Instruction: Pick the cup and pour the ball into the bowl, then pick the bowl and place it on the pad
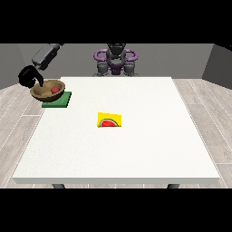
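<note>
A brown wooden bowl with a red ball inside it sits over the left part of the green pad, at the table's far left edge. Whether the bowl rests on the pad or hangs just above it I cannot tell. The black hand at the view's left is at the bowl's far left rim, with its fingers curled over the rim. A yellow cup lies on its side near the table's middle, the red watermelon slice printed on it facing the camera. No hand shows at the view's right.
The white table stretches wide in front of and to the right of the cup. The robot's torso stands behind the far edge. The bowl and pad lie close to the table's left edge.
</note>
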Robot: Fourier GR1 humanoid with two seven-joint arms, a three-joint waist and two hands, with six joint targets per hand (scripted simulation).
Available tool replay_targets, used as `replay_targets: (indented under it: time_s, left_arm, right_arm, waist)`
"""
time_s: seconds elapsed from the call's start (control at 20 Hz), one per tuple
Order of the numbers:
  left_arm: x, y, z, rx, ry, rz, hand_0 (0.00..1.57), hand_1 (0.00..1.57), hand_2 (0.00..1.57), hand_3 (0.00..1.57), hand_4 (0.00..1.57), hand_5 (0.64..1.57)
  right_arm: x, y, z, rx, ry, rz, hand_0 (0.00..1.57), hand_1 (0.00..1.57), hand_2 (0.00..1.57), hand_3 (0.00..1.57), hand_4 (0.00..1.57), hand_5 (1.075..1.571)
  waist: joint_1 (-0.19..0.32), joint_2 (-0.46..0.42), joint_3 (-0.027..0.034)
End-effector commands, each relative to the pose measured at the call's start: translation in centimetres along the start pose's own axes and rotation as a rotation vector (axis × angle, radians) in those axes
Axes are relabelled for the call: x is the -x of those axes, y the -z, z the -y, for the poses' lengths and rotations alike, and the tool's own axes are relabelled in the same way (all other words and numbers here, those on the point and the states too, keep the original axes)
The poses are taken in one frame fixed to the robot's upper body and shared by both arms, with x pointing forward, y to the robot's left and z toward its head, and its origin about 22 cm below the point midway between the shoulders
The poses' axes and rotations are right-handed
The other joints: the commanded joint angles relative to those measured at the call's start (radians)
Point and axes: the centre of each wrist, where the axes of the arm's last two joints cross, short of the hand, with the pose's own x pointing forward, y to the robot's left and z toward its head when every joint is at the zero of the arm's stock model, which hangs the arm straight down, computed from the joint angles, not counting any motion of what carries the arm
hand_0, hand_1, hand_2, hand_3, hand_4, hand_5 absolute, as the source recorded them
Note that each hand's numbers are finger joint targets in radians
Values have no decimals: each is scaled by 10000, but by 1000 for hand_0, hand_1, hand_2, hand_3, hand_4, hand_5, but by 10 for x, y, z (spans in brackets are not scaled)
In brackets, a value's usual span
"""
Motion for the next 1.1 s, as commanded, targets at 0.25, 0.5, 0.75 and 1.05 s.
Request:
replay_targets:
  time_s: [0.25, 0.5, 0.75, 1.05]
  left_arm:
    - [4, -4, -24, -648, 157, 312, 0, 0, 0, 0, 1191, 1565]
    - [-5, -1, -5, 49, 44, 796, 0, 0, 0, 0, 1195, 1568]
    - [-22, 8, -8, 76, 113, 784, 0, 0, 0, 0, 1206, 1569]
    - [40, -8, 19, -8, 53, -1214, 0, 0, 0, 0, 1190, 1569]
  right_arm:
    - [-6, -6, -74, -605, 811, 453, 1434, 1434, 1376, 670, 0, 1534]
    - [-5, 3, -25, -172, 146, 604, 641, 641, 693, 1008, 0, 1469]
    - [-21, 6, -35, -709, -844, 531, 0, 0, 0, 0, 0, 1407]
    - [-38, 4, -40, -1605, -1823, -111, 0, 0, 0, 0, 200, 1375]
  waist:
    - [-338, 382, -8]
    - [515, 790, 14]
    - [471, 612, 8]
    - [-349, -1354, -12]
